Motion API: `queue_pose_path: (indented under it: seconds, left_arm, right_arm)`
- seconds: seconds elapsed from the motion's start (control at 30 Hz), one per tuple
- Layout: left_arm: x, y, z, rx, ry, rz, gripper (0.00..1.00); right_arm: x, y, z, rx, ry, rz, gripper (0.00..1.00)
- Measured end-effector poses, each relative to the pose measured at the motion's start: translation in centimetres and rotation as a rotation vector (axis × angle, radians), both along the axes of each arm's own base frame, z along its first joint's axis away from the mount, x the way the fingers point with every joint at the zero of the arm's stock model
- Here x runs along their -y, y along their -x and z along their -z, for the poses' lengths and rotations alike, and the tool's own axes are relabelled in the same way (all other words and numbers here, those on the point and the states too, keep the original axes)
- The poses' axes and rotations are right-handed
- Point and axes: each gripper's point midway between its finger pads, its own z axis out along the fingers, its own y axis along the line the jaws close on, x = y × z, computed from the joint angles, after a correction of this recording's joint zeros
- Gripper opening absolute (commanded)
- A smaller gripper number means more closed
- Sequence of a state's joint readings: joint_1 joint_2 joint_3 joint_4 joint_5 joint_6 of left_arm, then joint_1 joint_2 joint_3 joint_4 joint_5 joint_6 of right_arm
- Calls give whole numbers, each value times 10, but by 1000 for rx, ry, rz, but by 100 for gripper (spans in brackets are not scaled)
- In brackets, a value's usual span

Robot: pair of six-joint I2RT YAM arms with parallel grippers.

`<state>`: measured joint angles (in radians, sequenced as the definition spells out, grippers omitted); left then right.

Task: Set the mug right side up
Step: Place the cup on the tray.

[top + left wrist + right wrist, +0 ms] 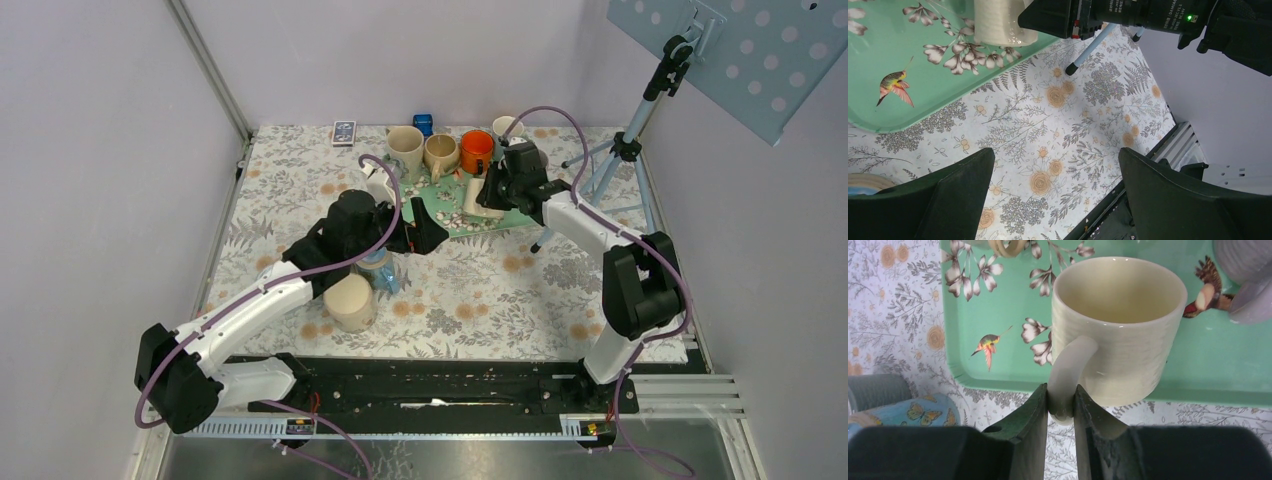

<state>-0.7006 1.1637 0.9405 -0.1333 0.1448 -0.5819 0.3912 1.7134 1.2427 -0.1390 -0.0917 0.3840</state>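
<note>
Floral tabletop (480,290) carries a green tray (1228,365) near the middle of its far edge. The right pincer (1062,405) is clamped on the handle of the cream mug (1118,340), which is tipped over at the tray's near rim. The left pincer (1055,160) hangs spread wide, holding nothing, over the tabletop just beside the tray.

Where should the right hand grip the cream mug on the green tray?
The handle: it juts from the cream mug toward the edge of the green tray, thin enough to pinch. Come from that edge; the right hand clamps it there, one finger each side.
</note>
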Motion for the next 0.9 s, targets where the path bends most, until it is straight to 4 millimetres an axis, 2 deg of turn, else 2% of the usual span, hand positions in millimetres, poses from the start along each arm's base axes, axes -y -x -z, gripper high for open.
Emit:
queue_pose_path:
  seconds: [0.23,0.47,0.67,0.9]
  left_arm:
    - [-1,-1,0,4,-5,0,99]
    - [-2,-2,0,4,-4,-5,99]
    - [-3,-3,0,3,-4,-8,99]
    - [-4,-3,3,-4,-11,-10,99]
  right_arm:
    - [3,-8,6,52,27,-1,0]
    - [1,-4,19,60,34,-10,0]
    - [-4,-3,25,59,34,-19,7]
    - [-6,-10,43,30,63,-26,16]
